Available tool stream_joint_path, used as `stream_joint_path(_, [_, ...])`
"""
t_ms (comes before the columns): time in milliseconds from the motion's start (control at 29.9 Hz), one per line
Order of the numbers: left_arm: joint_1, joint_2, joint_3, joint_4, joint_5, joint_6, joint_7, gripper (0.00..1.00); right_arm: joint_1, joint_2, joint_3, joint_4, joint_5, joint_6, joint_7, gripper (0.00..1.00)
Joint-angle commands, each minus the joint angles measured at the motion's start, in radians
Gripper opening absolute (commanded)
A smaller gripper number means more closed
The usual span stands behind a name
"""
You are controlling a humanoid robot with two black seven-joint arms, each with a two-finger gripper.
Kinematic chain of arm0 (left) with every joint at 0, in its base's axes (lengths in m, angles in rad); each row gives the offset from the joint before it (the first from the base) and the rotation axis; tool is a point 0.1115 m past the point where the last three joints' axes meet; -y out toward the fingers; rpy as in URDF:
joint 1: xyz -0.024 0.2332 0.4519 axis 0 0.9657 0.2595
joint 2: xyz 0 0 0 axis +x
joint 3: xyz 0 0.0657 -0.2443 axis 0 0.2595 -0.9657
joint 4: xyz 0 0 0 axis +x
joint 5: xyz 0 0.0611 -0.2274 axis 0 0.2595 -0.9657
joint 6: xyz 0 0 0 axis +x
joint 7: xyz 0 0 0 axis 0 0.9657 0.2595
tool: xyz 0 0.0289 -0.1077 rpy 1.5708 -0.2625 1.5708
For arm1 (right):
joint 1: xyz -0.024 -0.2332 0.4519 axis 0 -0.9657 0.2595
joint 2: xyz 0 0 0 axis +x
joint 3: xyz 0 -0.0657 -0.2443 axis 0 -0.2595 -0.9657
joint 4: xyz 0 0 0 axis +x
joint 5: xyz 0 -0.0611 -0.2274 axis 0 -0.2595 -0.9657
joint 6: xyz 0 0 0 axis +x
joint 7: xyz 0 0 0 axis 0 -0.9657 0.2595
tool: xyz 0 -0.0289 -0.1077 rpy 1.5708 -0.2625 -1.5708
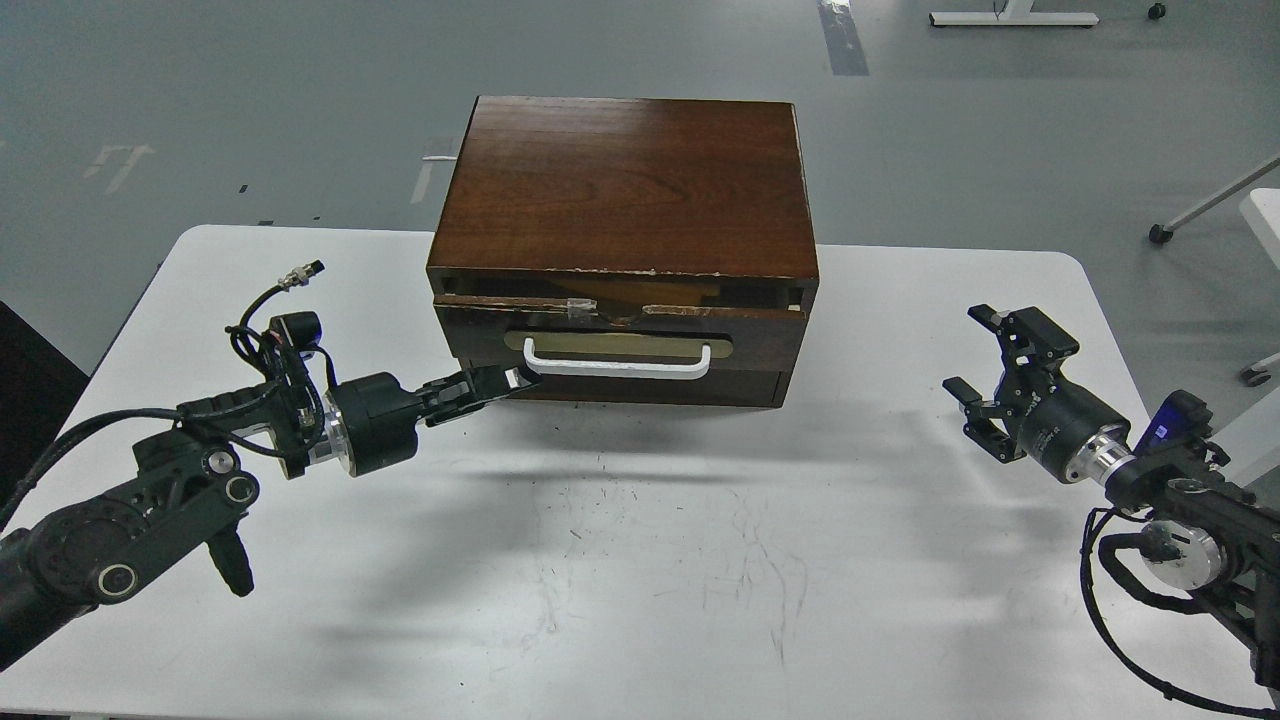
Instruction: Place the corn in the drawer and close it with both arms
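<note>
While drawer [620, 345] sits shut, right hand [975, 375] gapes.

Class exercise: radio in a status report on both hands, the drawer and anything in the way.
Left hand closed, tip at the white handle's left end. Right hand open, clear of the box. Drawer nearly shut. Corn not visible. Nothing in the way.

Floor: grey, smooth floor [250, 90] with faint white markings near the counter's far left corner and a grey tape strip [842, 38] beyond the far edge.
Counter: white counter [640, 560] with rounded corners, scuffed with dark scratches mid-surface.
Furniture: white stand base [1012, 17] far right; castor leg [1205, 205] past the right edge.
Light: soft shadows across the counter.
</note>
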Motion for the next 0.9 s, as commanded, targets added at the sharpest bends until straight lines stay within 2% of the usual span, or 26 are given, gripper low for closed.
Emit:
stream_joint_path(0, [-0.015,-0.001,-0.001,0.014,-0.007,-0.028,0.0,0.0,0.0,0.0,0.0,0.0,0.0,0.0,0.0,0.99])
stream_joint_path(535, [-0.049,-0.02,0.001,0.043,-0.02,-0.11,0.0,0.0,-0.006,-0.001,0.002,0.002,0.0,0.0,0.0,0.99])
stream_joint_path(869, [-0.044,-0.012,0.001,0.026,-0.017,-0.111,0.0,0.0,-0.006,-0.003,0.003,0.002,0.0,0.0,0.0,0.99])
